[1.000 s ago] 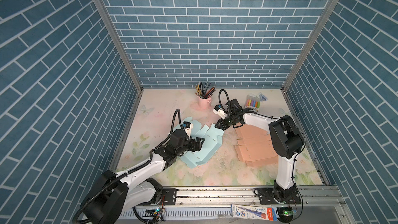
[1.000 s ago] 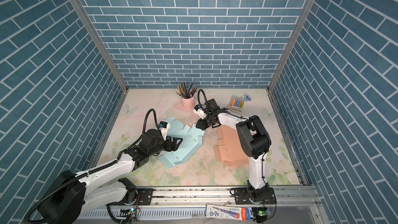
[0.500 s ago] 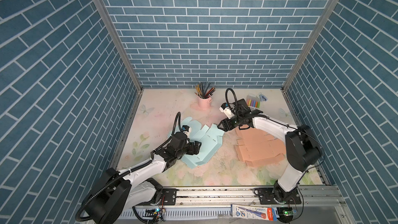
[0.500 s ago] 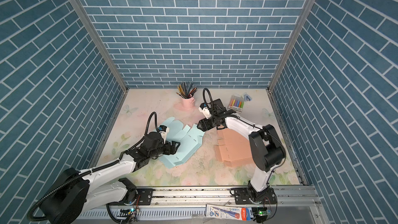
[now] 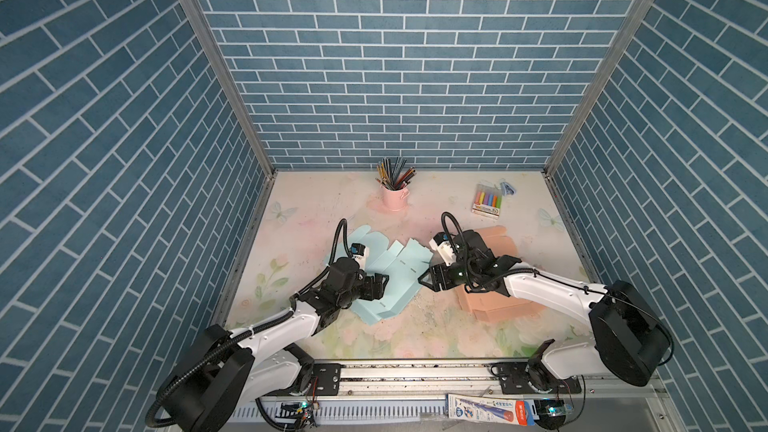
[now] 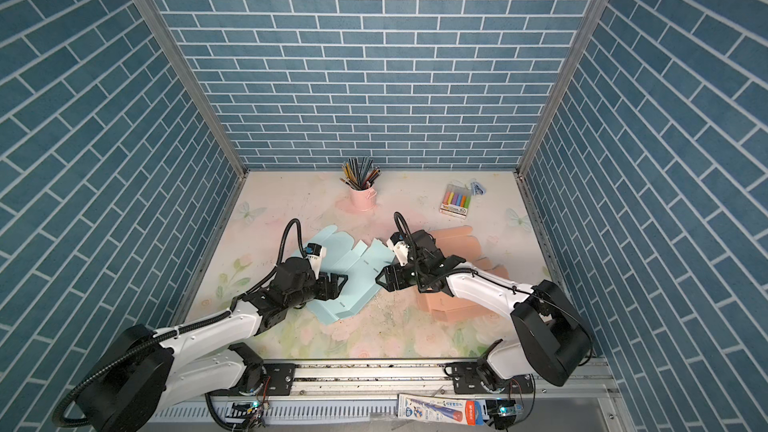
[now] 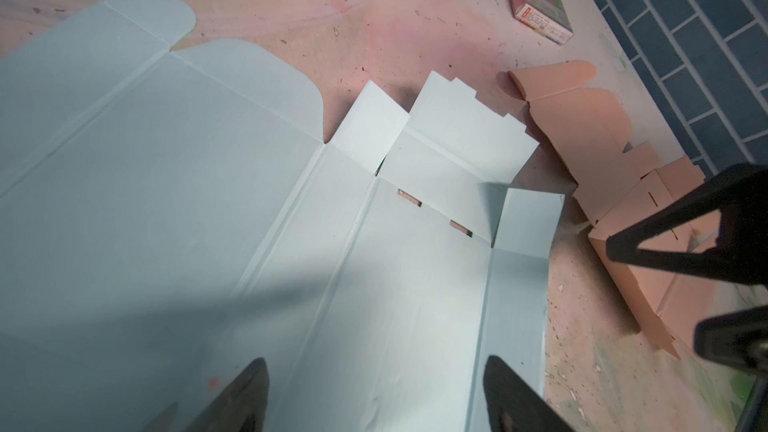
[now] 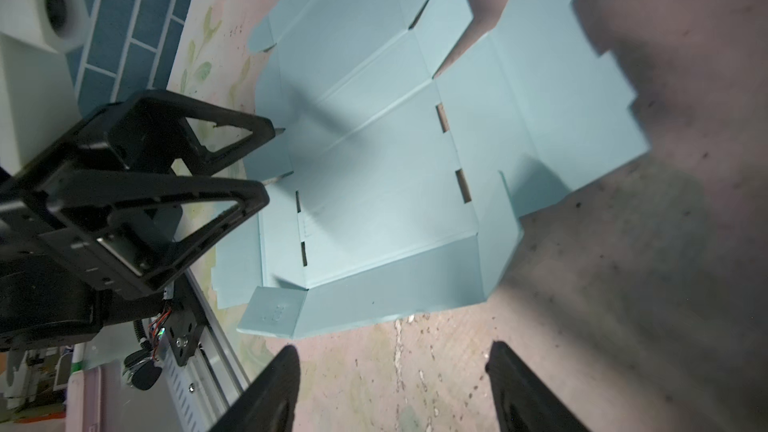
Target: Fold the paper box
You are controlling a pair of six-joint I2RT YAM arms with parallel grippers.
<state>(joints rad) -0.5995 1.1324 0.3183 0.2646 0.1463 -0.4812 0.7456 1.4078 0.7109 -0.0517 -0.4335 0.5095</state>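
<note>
The pale blue paper box (image 5: 401, 284) lies mostly flat (a few flaps lifted) just this side of the pink pencil cup (image 5: 394, 198). The left gripper (image 5: 380, 284), near-left of the cup, hangs over it, spread wide and empty; the right gripper (image 5: 424, 281), near-right, gapes empty at its edge

At the far edge of my table (image 5: 316, 209) stands a pink cup (image 5: 395, 198) full of pencils (image 5: 394, 172). Well to its right lies a marker pack (image 5: 488, 201). Nearer me, on the right, rests a single unfolded peach cardboard (image 5: 498, 308) box.
</note>
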